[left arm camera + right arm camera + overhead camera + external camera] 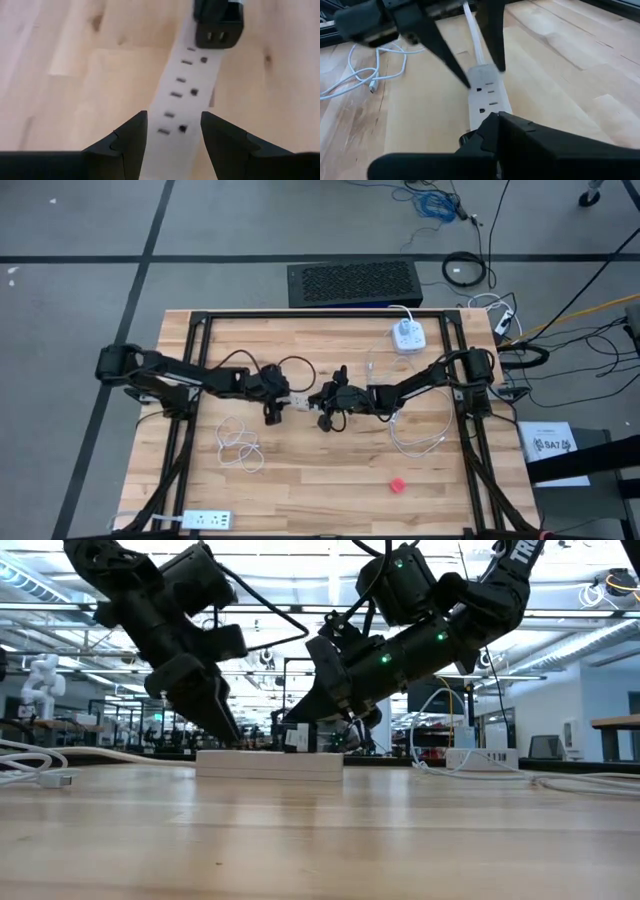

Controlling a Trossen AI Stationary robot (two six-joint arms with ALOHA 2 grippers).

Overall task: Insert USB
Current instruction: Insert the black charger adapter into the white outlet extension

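Left hand [172, 137] is about half open with a finger down either side of the white power strip [187, 95], straddling it near one end like it's pinning the thing in place on the table [330, 480]. It isn't actually carrying anything as far as I can see.

Right hand [322, 402] is fully closed and sits at the strip's opposite end, so the two hands face each other along the strip's long axis, which runs roughly left-right across the middle of the table. Over there a black block with two USB-looking slots [219, 30] sits on top of the strip, and the right hand is way closer to it than the left.

Annoying part: I can't see whether the right hand actually has a USB plug pinched in it. Its own camera is mostly blocked by its fingers, and the overhead shot is too small. Probably it does, but that's a guess. A loose white cable [240, 445] lies in front of the left arm, untouched.
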